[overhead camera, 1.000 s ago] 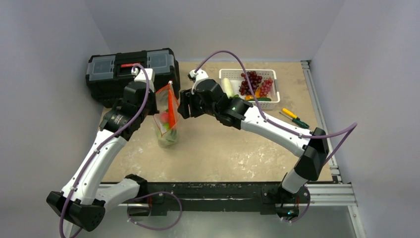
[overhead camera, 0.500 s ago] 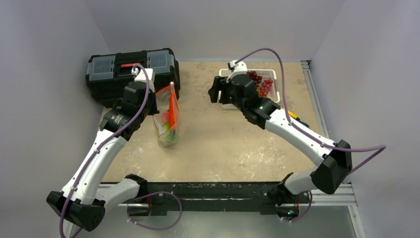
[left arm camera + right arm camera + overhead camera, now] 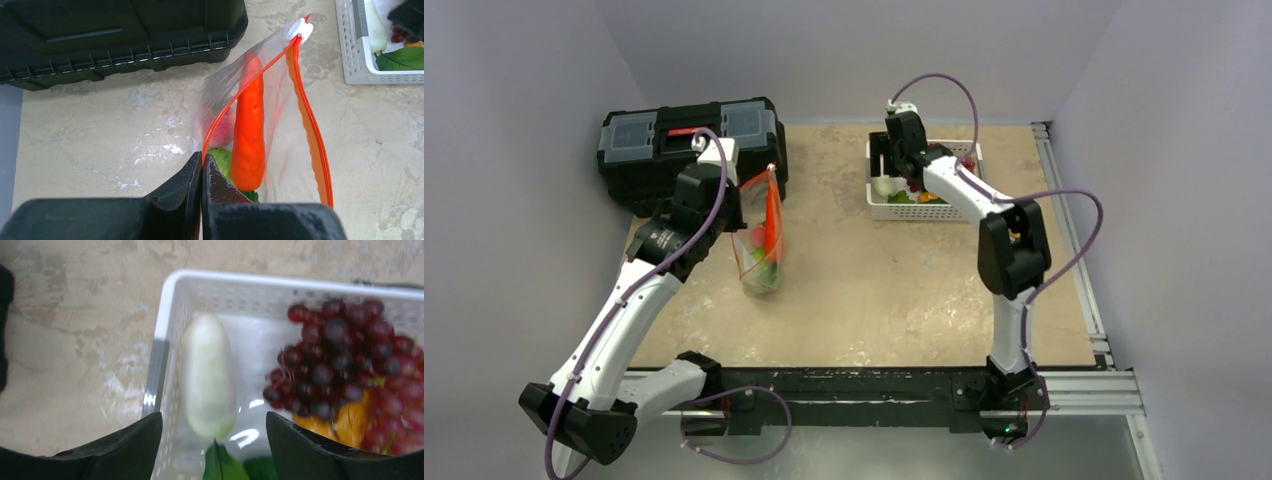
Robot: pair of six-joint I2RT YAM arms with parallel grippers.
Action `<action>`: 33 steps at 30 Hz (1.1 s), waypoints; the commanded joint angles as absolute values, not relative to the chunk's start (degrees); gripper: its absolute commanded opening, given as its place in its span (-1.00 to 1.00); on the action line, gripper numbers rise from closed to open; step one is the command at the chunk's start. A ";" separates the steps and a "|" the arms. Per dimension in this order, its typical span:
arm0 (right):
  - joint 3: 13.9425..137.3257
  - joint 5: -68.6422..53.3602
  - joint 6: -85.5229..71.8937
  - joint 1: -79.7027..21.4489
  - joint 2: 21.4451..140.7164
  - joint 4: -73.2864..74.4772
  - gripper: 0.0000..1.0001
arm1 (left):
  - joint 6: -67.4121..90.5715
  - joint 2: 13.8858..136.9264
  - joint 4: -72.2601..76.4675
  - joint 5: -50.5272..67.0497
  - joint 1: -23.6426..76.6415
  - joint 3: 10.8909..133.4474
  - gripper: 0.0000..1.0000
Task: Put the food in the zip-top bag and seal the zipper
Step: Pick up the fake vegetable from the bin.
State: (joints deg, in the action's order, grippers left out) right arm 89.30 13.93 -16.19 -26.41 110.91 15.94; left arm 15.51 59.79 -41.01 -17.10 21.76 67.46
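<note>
The zip-top bag stands upright near the table's middle left, its mouth open. My left gripper is shut on the left side of the zipper, whose white slider tab sits at the far end. Inside the bag are an orange carrot, a pink-red round piece and a green leafy piece. My right gripper hangs open over the white basket, with nothing between its fingers. Under it lie a white bulb, purple-red grapes and a green leaf.
A black toolbox stands at the back left, right behind the bag. The white basket sits at the back right and the right arm reaches up over it. A metal rail runs along the table's right edge.
My right arm has swung from the bag's mouth over to the basket, and its jaws have spread wider. The left gripper and the bag have not moved.
</note>
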 commanded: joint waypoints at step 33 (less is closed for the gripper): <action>96.03 14.03 -12.74 -25.45 108.88 18.31 -0.53 | 15.64 61.15 -39.70 -17.04 21.36 68.71 -1.00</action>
State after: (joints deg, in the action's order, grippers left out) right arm 97.47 12.56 -9.96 -25.23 121.89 24.95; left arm 15.49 61.12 -40.99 -17.10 21.76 67.46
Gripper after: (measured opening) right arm 0.524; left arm 0.006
